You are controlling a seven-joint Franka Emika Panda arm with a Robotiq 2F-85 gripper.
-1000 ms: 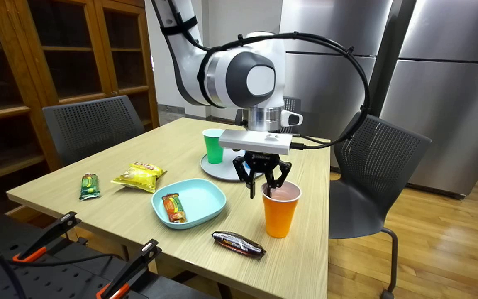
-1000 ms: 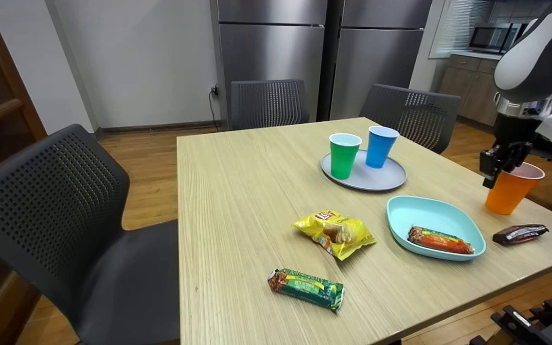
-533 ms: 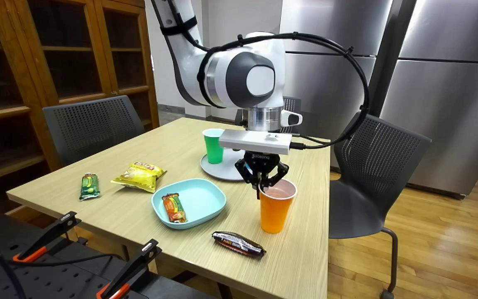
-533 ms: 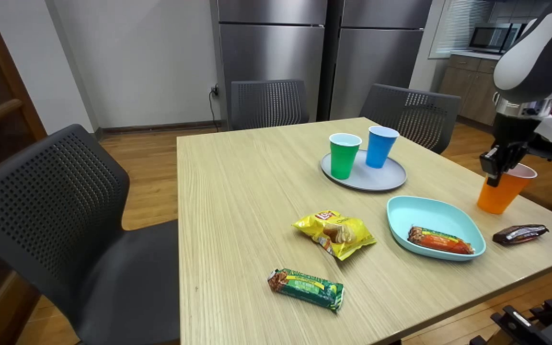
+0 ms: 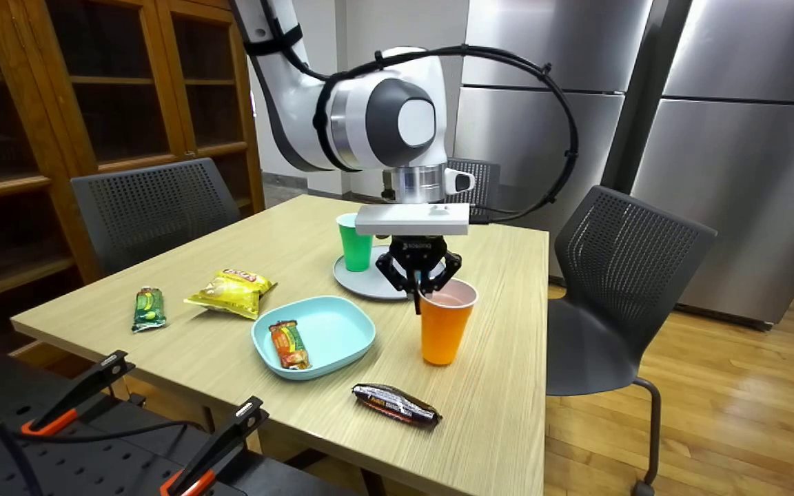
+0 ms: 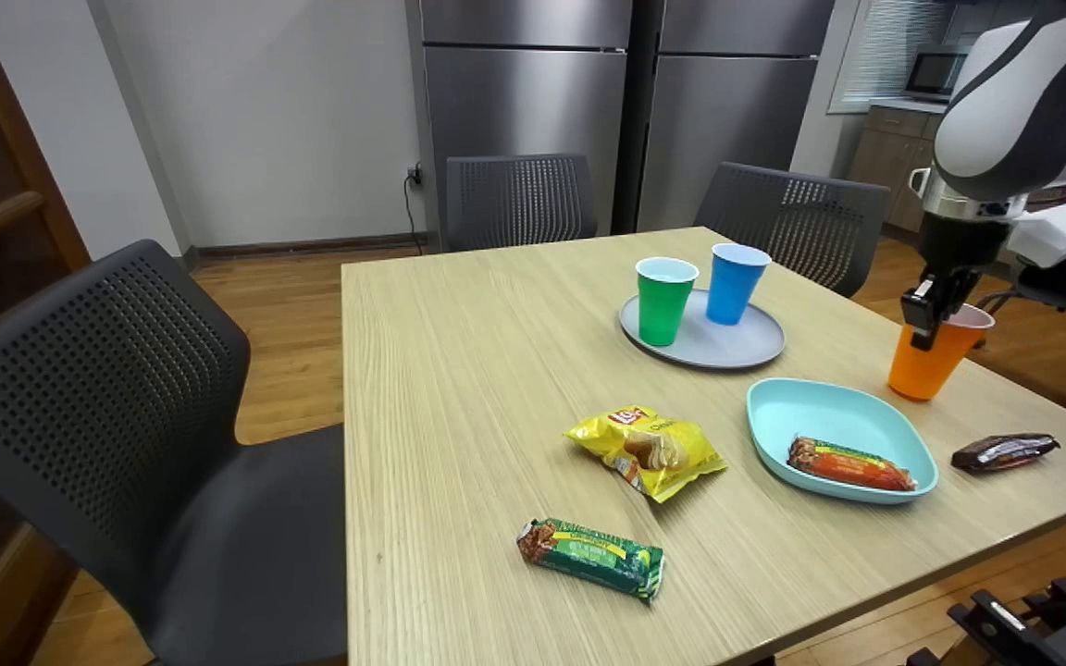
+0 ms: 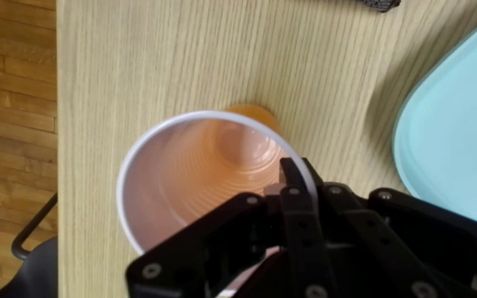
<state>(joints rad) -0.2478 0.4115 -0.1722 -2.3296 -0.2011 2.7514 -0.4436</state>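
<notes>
Risks, by size. Table (image 6: 468, 407), below the claw (image 7: 299, 166): edge runs near, on the same side as the orange cup (image 5: 443, 337); drift plus a weak hold could lose it there. Turquoise bowl (image 5: 335, 337), near the claw on its other side: a low sweep could catch the raised rim. Orange cup, at the claw: jaws together, clamped on its wall at the lip, one finger inside, one outside. Pinching one side only could let it swing or buckle. Base contact with the table: cannot tell. Dark wrapped bar (image 5: 397, 405), below the claw past the cup's base: a dragging base could nudge it.

Materials, same order. Table: pale, straight wood grain. Bowl: smooth, matte, rounded corners. Cup: thin, tapering, ringed near base, seemingly plastic, white lip. Bar: glossy, crinkled wrapper.
</notes>
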